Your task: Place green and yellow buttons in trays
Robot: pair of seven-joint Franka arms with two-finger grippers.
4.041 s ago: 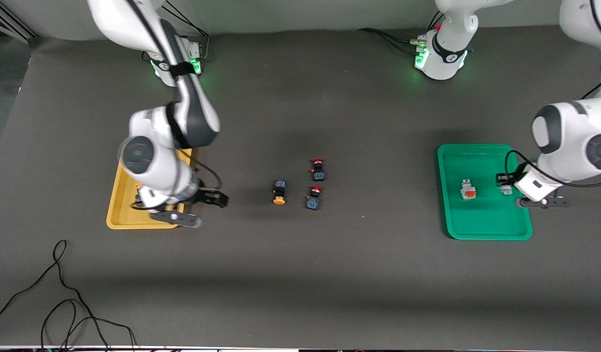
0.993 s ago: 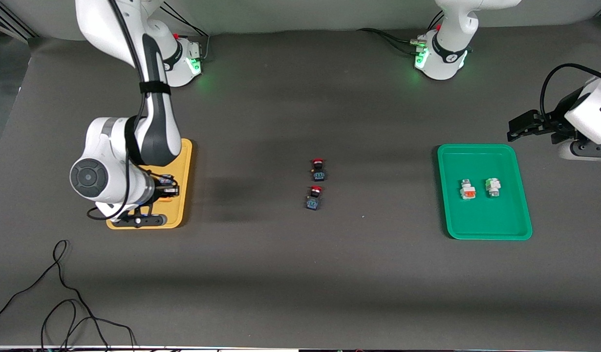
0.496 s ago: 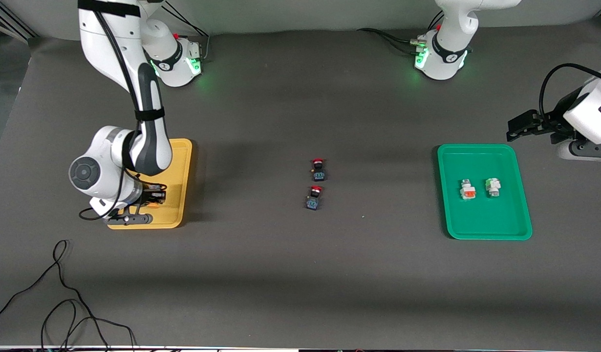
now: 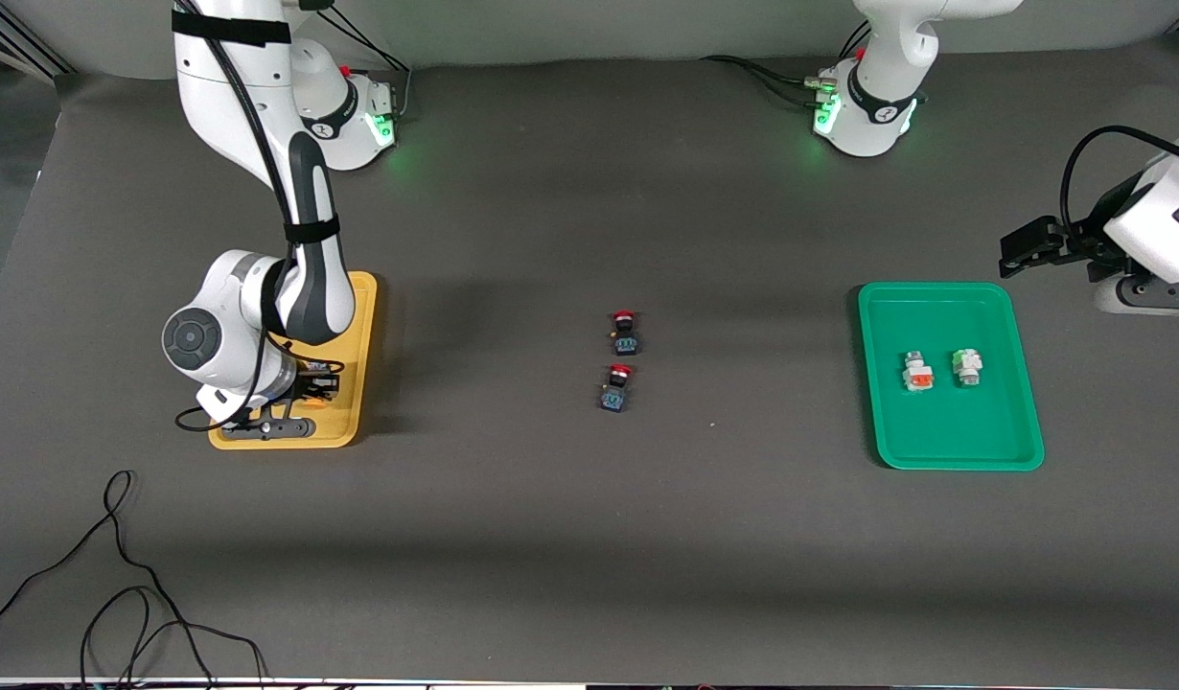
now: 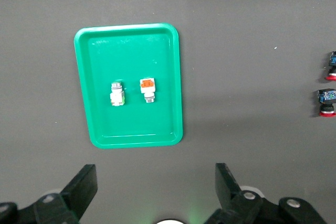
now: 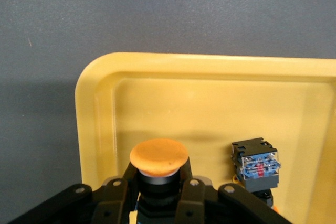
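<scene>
My right gripper (image 6: 157, 195) hung over the yellow tray (image 4: 364, 326), fingers clamped on a dark-bodied button with an orange-yellow cap (image 6: 159, 157). A second dark-bodied button (image 6: 255, 167) lay in the same tray just beside it. My left gripper (image 5: 155, 190) waited, fingers spread wide and holding nothing, above bare table toward the left arm's end. The green tray (image 4: 949, 441) held both white-bodied buttons side by side but apart: the orange-accented one (image 4: 917, 372) and the green-accented one (image 4: 966, 366). Two red-capped buttons (image 4: 624, 331) stood mid-table.
</scene>
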